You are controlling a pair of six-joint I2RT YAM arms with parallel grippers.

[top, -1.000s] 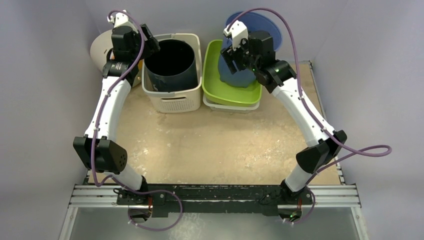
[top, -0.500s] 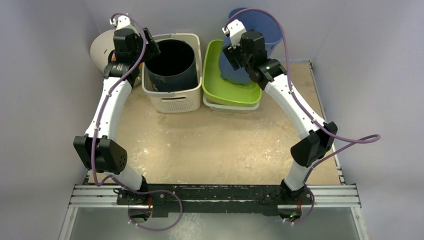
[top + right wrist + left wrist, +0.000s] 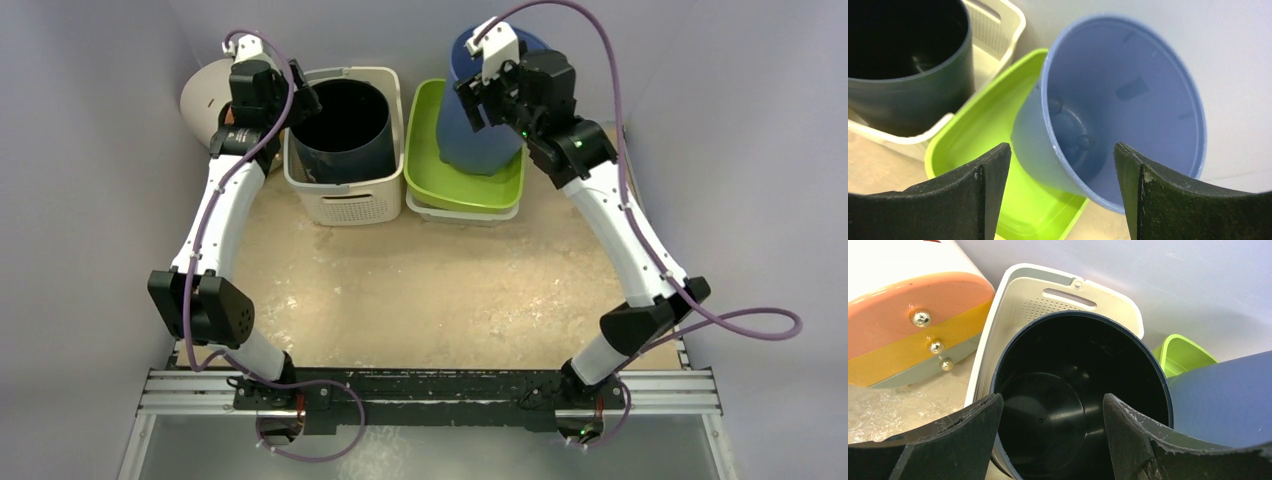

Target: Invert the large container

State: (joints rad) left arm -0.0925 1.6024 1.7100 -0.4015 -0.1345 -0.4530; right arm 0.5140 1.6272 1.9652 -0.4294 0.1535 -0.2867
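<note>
A blue bucket [image 3: 468, 135] stands tilted in a lime green tray [image 3: 430, 185], leaning toward the back wall. In the right wrist view its open mouth [image 3: 1123, 95] faces me and its near rim lies between the fingers. My right gripper [image 3: 482, 98] [image 3: 1063, 192] is open above it and holds nothing. A dark navy round container [image 3: 340, 120] stands upright, mouth up, in a white basket [image 3: 345, 200]. My left gripper [image 3: 300, 98] [image 3: 1052, 435] is open and empty over the rim of the dark container [image 3: 1073, 390].
A white dome-shaped thing with peach, yellow and grey bands [image 3: 903, 325] lies at the back left beside the basket [image 3: 1020, 295]. The green tray sits on a white one [image 3: 460, 212]. Walls close in the back and both sides.
My right wrist has risen higher over the blue bucket, which now stands more upright than before. The left arm has barely moved.
</note>
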